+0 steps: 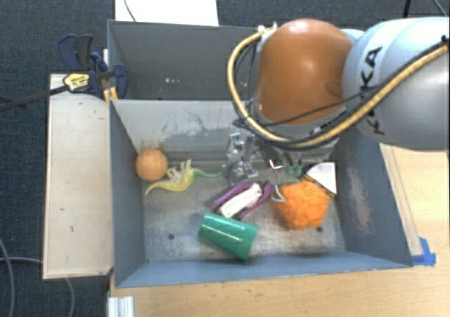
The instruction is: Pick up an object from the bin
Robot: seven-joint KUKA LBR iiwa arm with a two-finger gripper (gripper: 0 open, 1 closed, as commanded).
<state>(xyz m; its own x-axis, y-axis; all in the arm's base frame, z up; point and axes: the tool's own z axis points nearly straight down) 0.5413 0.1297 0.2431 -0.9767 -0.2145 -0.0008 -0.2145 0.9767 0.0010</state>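
Observation:
My gripper [241, 161] reaches down under the orange wrist cover in the middle of the bin, its metal fingers just above a purple and white packet-like thing [242, 198]. Nothing shows between the fingers. A yellow-green toy dinosaur [181, 177] lies just left of the fingers. A fuzzy orange ball [304, 204] lies to the lower right of them, and a green cup [227, 236] lies on its side in front.
An orange ball [151, 165] rests by the bin's left wall. A white and orange wedge-shaped thing [323, 176] sits at the right, partly under the arm. The arm and its cover hide the bin's back right part.

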